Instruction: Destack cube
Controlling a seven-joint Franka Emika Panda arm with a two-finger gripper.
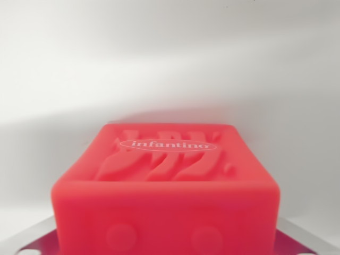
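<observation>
Cube (167,186) in red fills the low centre of the wrist view, very close under the camera, toward 6 o'clock. Grey metal parts (40,241) show at 7 and 5 o'clock beside it; whether the fingers clamp it, I cannot tell. Its top has wavy relief and a white "infantino" oval. Beyond, at 12 o'clock, a pale surface (170,64).

A bare, studio-like test setup: a plain white backdrop (170,48) and white worktop (32,159), nothing homely.
</observation>
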